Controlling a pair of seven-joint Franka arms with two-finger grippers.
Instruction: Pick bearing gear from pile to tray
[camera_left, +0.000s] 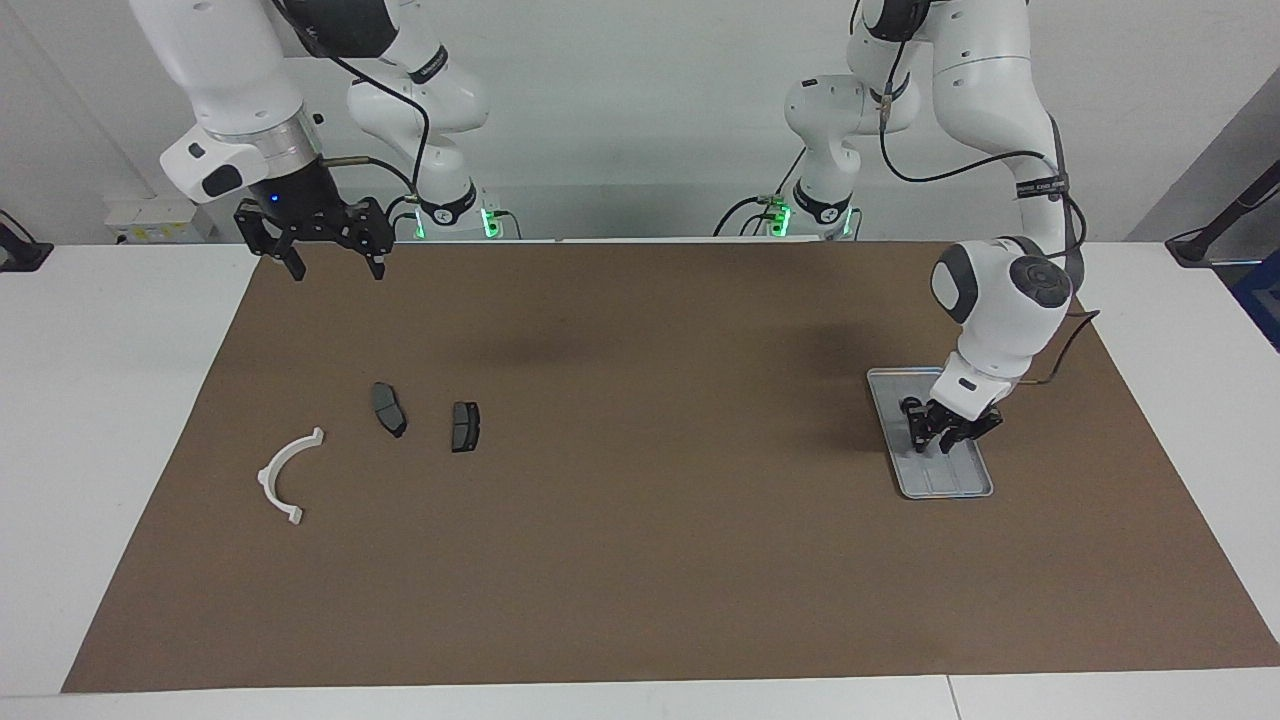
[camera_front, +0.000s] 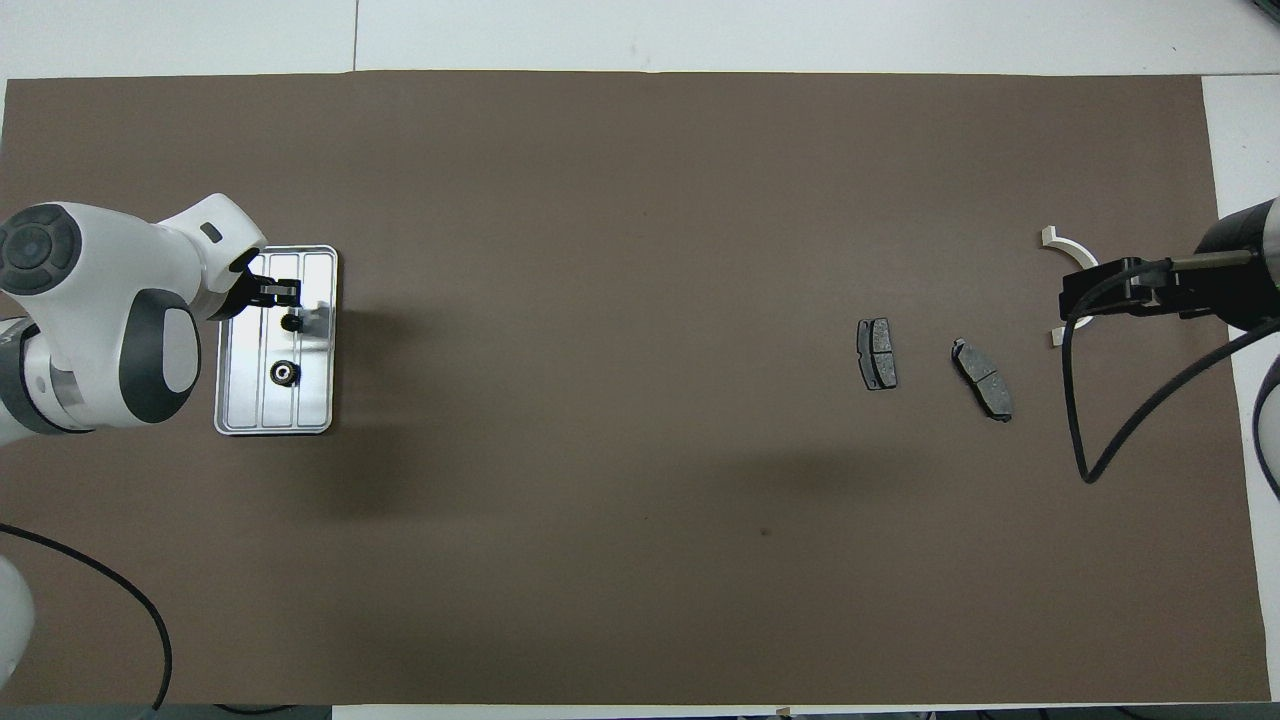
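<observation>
Trouble would most likely come at the tray (camera_front: 318, 262), near the counter's edge at the left arm's end. The left tool (camera_left: 945, 432) hangs low over it, fingers spread, holding nothing that I can see. Two small black round pieces lie in the tray: one bearing gear (camera_front: 284, 373) sits clear, the other (camera_front: 292, 323) just below the fingertips. Lifting off crookedly could clip that nearer piece and roll it over the low rim. The right tool (camera_left: 331, 259) waits open high over the counter, about midway between front and back, at the right arm's end. In the pile there, two brake pads (camera_left: 388, 408) (camera_left: 465, 426) and a white half-ring (camera_left: 288, 474) remain; no gear shows among them, so another pick risks seizing the wrong part.
</observation>
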